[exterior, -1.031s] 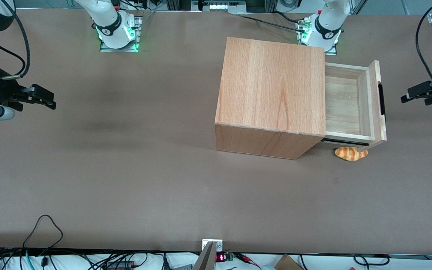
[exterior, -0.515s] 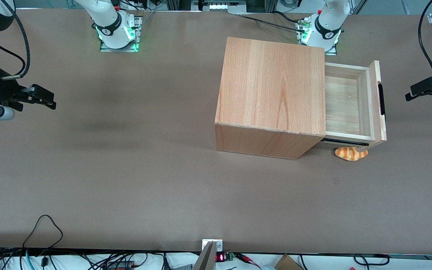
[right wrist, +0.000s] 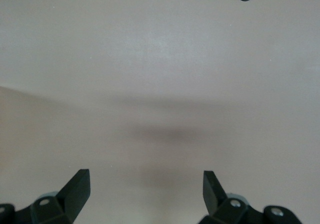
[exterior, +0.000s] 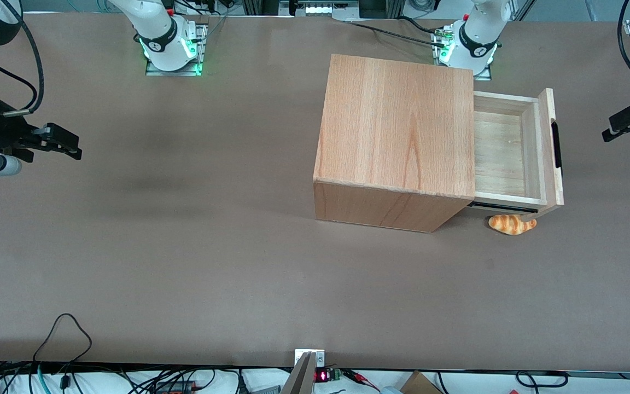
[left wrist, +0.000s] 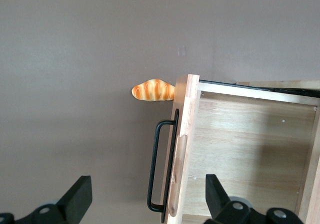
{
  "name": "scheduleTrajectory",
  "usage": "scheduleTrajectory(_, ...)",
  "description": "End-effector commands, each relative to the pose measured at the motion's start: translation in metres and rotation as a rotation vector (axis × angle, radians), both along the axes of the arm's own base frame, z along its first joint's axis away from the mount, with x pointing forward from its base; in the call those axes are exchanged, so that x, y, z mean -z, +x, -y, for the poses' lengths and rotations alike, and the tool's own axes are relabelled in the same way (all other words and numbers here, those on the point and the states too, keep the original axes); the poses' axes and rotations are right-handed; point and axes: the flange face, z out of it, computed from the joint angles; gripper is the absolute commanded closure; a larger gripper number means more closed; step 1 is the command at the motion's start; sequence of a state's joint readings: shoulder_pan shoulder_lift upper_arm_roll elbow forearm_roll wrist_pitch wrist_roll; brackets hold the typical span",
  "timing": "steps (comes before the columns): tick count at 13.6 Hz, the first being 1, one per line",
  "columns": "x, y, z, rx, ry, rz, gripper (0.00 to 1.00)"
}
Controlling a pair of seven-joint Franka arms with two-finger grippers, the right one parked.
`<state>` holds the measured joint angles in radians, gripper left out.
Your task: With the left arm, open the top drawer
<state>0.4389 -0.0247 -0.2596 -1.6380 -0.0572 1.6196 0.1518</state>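
Note:
The top drawer (exterior: 506,153) of the light-wood cabinet (exterior: 397,131) stands pulled out, showing its paler bare inside (left wrist: 250,149). A long black bar handle (exterior: 556,145) (left wrist: 159,169) runs along its front panel. My left arm's gripper (exterior: 629,125) (left wrist: 148,194) hangs in front of the drawer, well clear of the handle and raised above it, at the working arm's end of the table. It is open, and nothing sits between its black fingers (left wrist: 80,196).
A small croissant (exterior: 512,224) (left wrist: 152,91) lies on the brown table (exterior: 184,246) under the drawer's front corner nearest the front camera. The arm bases (exterior: 471,41) stand at the table's back edge. Cables (exterior: 63,334) trail along the front edge.
My gripper has drawn back from the drawer front toward the working arm's end of the table and slightly away from the front camera. The drawer and croissant have not moved.

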Motion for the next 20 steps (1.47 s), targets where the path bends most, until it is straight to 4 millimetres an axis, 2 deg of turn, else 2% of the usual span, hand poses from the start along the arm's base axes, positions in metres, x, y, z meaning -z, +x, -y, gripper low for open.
scheduleTrajectory(1, -0.02, -0.005, 0.012, -0.008, 0.033, -0.003, 0.0)
scheduleTrajectory(2, -0.022, -0.006, 0.015, -0.004, 0.033, -0.004, 0.0)
scheduleTrajectory(4, -0.031, -0.008, 0.035, 0.034, 0.043, 0.009, 0.0)
scheduleTrajectory(7, -0.034, -0.009, 0.056, 0.068, 0.046, 0.01, 0.0)
scheduleTrajectory(9, -0.035, -0.01, 0.077, 0.105, 0.043, 0.004, 0.0)
scheduleTrajectory(12, -0.05, -0.025, 0.078, 0.11, 0.031, 0.008, 0.0)
scheduleTrajectory(16, -0.046, -0.02, 0.087, 0.116, 0.042, 0.021, 0.0)
scheduleTrajectory(20, -0.019, -0.002, 0.084, 0.106, 0.056, 0.065, 0.0)
